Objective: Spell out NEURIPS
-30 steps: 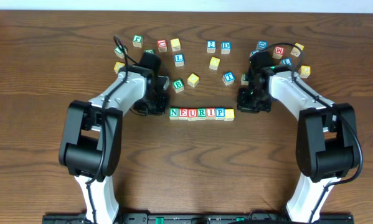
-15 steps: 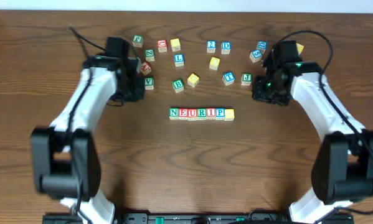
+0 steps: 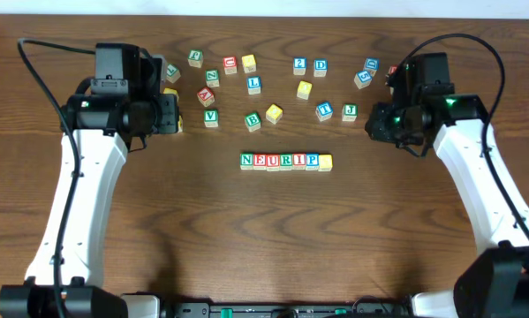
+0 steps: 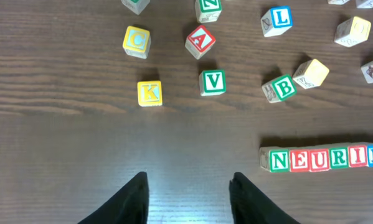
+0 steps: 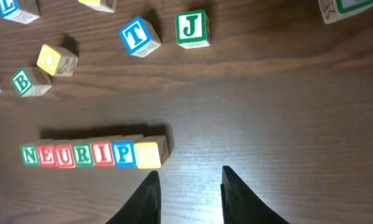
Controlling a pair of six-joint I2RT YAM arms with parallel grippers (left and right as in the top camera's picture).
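Observation:
Seven cubes stand touching in a straight row that reads NEURIPS (image 3: 285, 161) at the table's middle: green N (image 3: 246, 161), red E (image 3: 259, 161), red U (image 3: 272, 161), green R (image 3: 285, 161), red I (image 3: 298, 161), blue P (image 3: 311, 161) and a yellow-faced cube (image 3: 325, 162). The row (image 4: 326, 158) lies right of my left gripper (image 4: 189, 177), which is open over bare wood. My right gripper (image 5: 189, 171) is open too, with the row's (image 5: 93, 154) yellow end just to its left and not touching. Seen from overhead, the left gripper (image 3: 174, 117) and right gripper (image 3: 376, 125) hang far out to either side.
Loose cubes are scattered behind the row: K (image 4: 149, 93), V (image 4: 212, 82), A (image 4: 200, 41), B (image 4: 279, 88), L (image 4: 278, 20), T (image 5: 139, 36), J (image 5: 192, 28), 2 (image 3: 299, 64) and D (image 3: 321, 66). Bare wood lies under each gripper.
Both arms have drawn back from the ends of the row, outward and toward the far side. Both grippers' jaws have gone from shut to open.

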